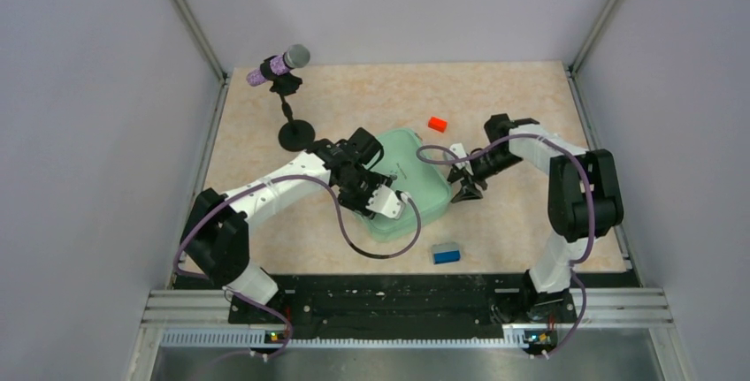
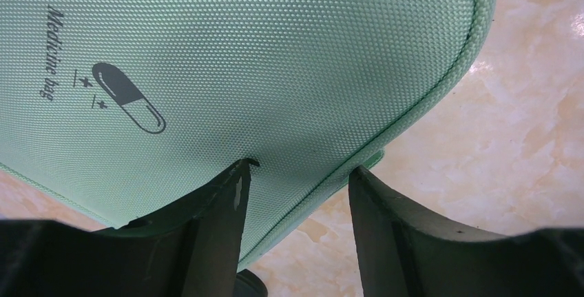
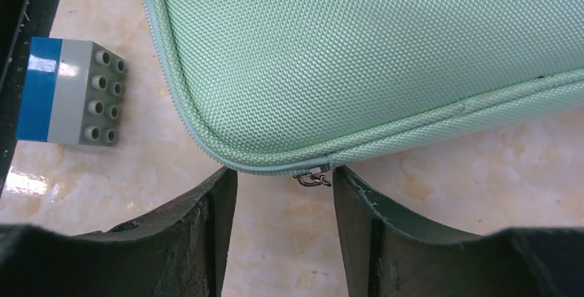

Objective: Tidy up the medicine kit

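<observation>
Spread wide, my left gripper (image 2: 299, 173) sits over one edge of the medicine kit (image 2: 275, 56). One of its fingers (image 2: 231, 200) touches the green top of the kit. The other finger is out past the edge, over the tabletop (image 2: 516, 138). It is not pinching anything.

My right gripper (image 3: 284, 173) is spread wide too. It is low at another side of the kit, near a rounded corner. A small metal zip pull (image 3: 313, 178) sticks out from the kit's edge, right between the two fingers. Neither finger is squeezing it.

I see the kit lying flat near the middle of the tabletop, with one arm on each side of it. It is pale green with a bumpy woven skin. On top there is a dark pill picture (image 2: 129, 97) and the words "Medicine bag".

A blue and grey block (image 3: 65, 90) with round holes lies near the kit's corner, on the side closer to the arm bases. It does not touch the kit. An orange-red block (image 1: 437, 124) lies on the far side of the kit, near it but apart. Far off at the back left corner, a microphone (image 1: 281, 64) stands on a black stand (image 1: 299, 135).
</observation>
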`<state>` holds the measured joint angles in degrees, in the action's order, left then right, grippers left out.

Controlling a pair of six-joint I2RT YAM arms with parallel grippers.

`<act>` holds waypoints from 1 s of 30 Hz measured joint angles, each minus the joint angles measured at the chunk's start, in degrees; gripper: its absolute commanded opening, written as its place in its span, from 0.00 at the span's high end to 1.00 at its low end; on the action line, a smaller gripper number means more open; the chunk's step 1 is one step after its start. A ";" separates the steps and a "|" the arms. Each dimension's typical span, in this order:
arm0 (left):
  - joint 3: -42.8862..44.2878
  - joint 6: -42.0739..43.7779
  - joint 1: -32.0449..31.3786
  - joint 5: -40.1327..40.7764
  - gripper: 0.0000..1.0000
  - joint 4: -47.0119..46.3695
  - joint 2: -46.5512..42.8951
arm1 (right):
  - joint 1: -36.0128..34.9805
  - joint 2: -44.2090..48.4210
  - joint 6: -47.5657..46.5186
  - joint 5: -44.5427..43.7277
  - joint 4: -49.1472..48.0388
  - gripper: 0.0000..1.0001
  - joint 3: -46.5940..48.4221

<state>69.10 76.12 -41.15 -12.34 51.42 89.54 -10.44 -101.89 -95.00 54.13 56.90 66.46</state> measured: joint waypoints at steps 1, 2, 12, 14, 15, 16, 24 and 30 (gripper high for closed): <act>0.00 -0.09 0.00 0.02 0.42 -0.02 0.00 | -0.24 0.00 -0.13 0.17 0.37 0.53 0.00; 0.00 -0.17 0.00 0.02 0.42 -0.04 0.00 | -0.37 0.00 -0.20 0.35 0.70 0.56 0.02; 0.00 -1.46 0.00 0.52 0.42 -0.35 0.13 | -0.39 -0.07 0.13 -0.09 3.69 0.86 1.53; 0.00 -1.70 0.00 0.70 0.42 -0.37 0.13 | -0.33 -0.09 0.70 -0.11 3.85 0.91 1.55; 0.00 -1.92 0.00 0.74 0.42 -0.39 0.13 | -0.31 -0.09 1.20 -0.11 3.85 0.93 1.55; 0.00 -2.12 0.00 0.79 0.42 -0.42 0.13 | -0.28 -0.09 1.62 -0.09 3.78 0.96 1.55; -0.70 -3.67 0.00 0.87 0.39 -1.57 -0.76 | -0.28 4.76 16.92 -1.99 -7.21 1.00 -4.24; -2.89 -4.48 0.00 1.03 0.38 -3.65 -4.63 | -1.57 10.71 29.24 -8.87 -17.51 1.00 -8.02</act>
<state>66.22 71.64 -41.15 -11.31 47.77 84.90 -12.01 -91.18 -65.76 45.25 39.40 58.43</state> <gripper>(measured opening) 0.613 0.009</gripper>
